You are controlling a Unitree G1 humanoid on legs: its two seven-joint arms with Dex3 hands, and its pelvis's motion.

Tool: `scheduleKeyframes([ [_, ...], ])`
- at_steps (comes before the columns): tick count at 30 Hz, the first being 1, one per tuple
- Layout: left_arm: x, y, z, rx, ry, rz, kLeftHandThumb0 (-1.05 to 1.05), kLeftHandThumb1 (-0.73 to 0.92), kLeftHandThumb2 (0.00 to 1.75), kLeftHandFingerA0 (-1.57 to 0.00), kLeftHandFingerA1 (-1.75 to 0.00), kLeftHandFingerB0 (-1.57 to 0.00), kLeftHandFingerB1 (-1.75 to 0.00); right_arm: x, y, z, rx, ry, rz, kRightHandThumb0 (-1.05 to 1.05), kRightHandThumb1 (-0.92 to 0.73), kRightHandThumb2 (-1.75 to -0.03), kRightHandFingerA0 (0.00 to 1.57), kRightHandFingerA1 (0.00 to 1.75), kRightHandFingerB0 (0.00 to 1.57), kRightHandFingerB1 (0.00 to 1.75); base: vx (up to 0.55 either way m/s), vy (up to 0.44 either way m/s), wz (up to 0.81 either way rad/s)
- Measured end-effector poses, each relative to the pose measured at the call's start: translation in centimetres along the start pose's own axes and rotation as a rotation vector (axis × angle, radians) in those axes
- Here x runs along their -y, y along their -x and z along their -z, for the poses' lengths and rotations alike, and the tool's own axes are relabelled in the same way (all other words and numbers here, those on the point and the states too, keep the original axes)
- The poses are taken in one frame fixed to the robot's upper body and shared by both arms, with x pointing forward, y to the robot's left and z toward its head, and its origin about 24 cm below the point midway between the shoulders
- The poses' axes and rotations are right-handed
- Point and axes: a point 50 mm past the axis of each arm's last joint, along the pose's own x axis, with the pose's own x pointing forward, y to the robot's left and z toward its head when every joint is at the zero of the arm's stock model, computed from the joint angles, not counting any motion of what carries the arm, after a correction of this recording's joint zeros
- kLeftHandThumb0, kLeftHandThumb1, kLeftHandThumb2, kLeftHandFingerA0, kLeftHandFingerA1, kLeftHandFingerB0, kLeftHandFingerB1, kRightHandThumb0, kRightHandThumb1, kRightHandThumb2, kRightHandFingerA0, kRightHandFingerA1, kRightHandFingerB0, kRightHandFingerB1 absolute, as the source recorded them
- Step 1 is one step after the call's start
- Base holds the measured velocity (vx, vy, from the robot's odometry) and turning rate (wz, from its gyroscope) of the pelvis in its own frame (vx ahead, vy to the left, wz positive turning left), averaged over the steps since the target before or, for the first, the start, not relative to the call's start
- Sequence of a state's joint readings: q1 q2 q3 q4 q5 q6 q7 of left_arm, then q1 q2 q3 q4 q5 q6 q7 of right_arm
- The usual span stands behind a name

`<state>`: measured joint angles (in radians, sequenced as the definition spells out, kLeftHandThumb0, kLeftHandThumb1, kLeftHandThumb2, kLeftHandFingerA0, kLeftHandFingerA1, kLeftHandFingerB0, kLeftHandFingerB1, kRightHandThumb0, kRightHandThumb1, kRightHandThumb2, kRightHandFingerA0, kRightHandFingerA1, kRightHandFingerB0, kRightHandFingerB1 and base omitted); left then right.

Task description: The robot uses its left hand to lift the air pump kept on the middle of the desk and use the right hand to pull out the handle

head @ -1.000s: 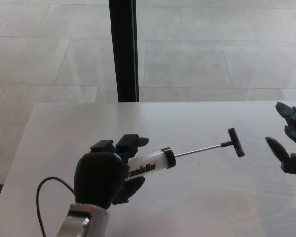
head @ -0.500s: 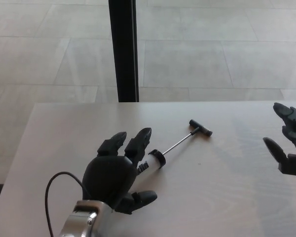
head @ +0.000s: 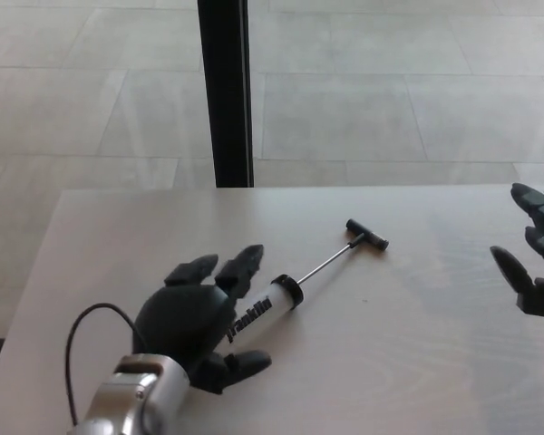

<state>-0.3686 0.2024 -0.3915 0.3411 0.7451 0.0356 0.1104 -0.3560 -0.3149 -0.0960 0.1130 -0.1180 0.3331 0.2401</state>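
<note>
The air pump (head: 259, 312) lies on the pale desk (head: 399, 362), a white barrel with black lettering and a black cap. Its thin rod (head: 326, 263) is drawn out and slants up to the right, ending in a black T-handle (head: 367, 235). My left hand (head: 186, 322) rests over the barrel's rear end with fingers spread, not closed around it; the hand hides that end of the pump. My right hand (head: 537, 265) hovers at the picture's right edge, open, well to the right of the handle and apart from it.
A black vertical post (head: 225, 91) stands behind the desk's far edge, in front of a tiled floor. A black cable (head: 80, 337) loops from my left wrist over the desk's near left part.
A second ago my left hand gripped the barrel with the handle pointing right. The hand has opened, the pump lies on the desk angled to the far right, and the hand has slid back, baring the barrel.
</note>
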Motion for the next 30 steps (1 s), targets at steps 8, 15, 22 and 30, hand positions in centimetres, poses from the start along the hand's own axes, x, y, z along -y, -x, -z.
scheduleKeyframes([
  [8,-5.0,1.0,4.7,-0.139,0.101,-0.106,-0.79,0.66,1.0,0.0,-0.26,-0.06,-0.26,2.4,0.6,0.7,-0.025,-0.005,0.072,-0.91,-0.61,-0.99,0.0,0.2,0.11,0.07,0.0,0.0,0.0],
  [15,-9.3,4.9,11.1,-0.338,0.138,-0.2,-0.83,0.69,1.02,0.0,-0.25,-0.09,-0.15,6.8,2.3,3.3,-0.13,0.03,0.186,-0.9,-0.59,-0.97,0.0,0.24,0.06,0.12,0.0,0.0,0.0],
  [22,-10.8,11.0,16.9,-0.567,0.199,-0.242,-0.79,0.59,0.96,0.0,-0.36,-0.04,-0.28,11.2,5.3,6.6,-0.272,0.057,0.302,-0.92,-0.6,-0.97,0.0,0.24,0.02,0.19,0.0,0.0,0.0],
  [30,-8.5,21.6,23.0,-0.945,0.374,-0.241,-0.77,0.59,0.96,-0.03,-0.45,-0.07,-0.41,16.2,11.3,11.5,-0.488,0.041,0.471,-0.89,-0.6,-0.85,0.0,0.15,0.07,0.28,0.0,0.0,0.0],
])
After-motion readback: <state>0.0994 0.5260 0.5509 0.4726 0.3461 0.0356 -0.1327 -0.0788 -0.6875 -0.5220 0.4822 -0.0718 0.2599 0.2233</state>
